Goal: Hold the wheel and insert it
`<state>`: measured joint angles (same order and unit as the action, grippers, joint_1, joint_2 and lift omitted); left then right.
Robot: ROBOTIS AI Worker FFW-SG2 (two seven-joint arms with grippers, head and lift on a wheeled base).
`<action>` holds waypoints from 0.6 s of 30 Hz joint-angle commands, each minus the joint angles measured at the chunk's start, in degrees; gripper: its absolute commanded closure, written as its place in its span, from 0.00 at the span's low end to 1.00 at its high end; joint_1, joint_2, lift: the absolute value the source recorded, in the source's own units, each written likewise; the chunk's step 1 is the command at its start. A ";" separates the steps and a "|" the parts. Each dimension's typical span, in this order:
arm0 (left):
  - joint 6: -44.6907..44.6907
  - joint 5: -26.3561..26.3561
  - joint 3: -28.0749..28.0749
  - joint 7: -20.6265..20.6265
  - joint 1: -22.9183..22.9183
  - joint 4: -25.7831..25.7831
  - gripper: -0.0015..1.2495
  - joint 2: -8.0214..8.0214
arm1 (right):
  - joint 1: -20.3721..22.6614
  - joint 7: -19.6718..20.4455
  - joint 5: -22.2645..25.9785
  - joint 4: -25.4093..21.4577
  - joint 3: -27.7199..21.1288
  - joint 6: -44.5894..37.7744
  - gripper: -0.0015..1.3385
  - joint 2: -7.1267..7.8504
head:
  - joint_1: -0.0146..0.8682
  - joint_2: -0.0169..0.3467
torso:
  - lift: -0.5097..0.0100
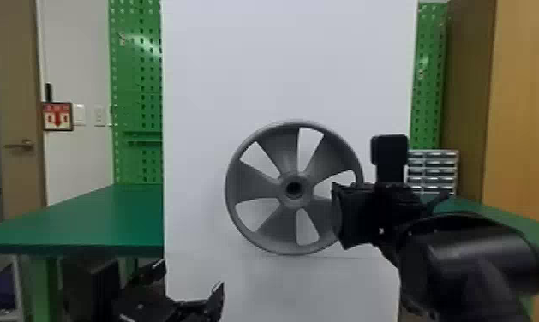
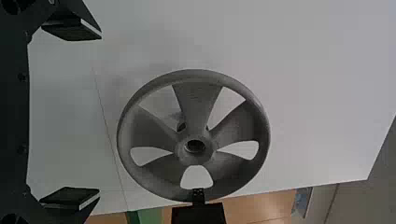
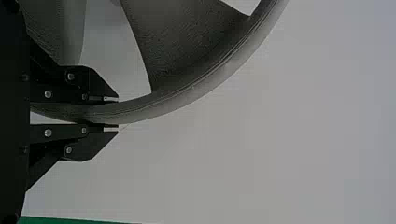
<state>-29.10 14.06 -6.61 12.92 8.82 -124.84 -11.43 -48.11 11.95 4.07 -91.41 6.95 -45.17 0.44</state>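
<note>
In the head view, my right gripper (image 1: pixel 340 214) is at the right side of the grey five-spoked wheel (image 1: pixel 255 184), which stands upright before the white panel. Seen from the right wrist, the gripper (image 3: pixel 111 113) is shut on the wheel's rim (image 3: pixel 196 91), one finger on each side. Low and left of the wheel, my left gripper (image 1: pixel 190 286) is open and holds nothing. Its widely parted fingers also show in the left wrist view, the gripper (image 2: pixel 86 114) facing the panel beside the wheel (image 2: pixel 195 100). Through a spoke opening there, a small dark round part (image 2: pixel 181 126) is partly visible behind the wheel.
The tall white panel (image 1: pixel 221 77) rises behind the wheel. Green tabletops (image 1: pixel 109 218) extend on both sides, with a small drawer cabinet (image 1: pixel 437 171) at the right. Green pegboard (image 1: pixel 135 77) and a wooden cabinet (image 1: pixel 525 107) stand farther back.
</note>
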 commanded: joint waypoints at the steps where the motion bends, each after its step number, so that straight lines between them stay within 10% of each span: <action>1: 0.01 0.01 0.02 0.00 0.06 0.04 0.08 0.00 | -0.41 0.00 -0.12 0.97 0.26 0.34 0.87 0.00 | 0.13 0.09 | 0.13; 18: 0.09 0.09 -0.07 0.00 -0.03 0.12 0.08 -0.09 | -2.17 0.09 -1.96 2.73 1.40 0.17 0.87 -0.49 | 0.13 0.09 | 0.13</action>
<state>-29.00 14.11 -6.68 12.92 8.81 -124.72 -11.46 -49.75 12.04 2.61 -88.94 8.05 -44.48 0.01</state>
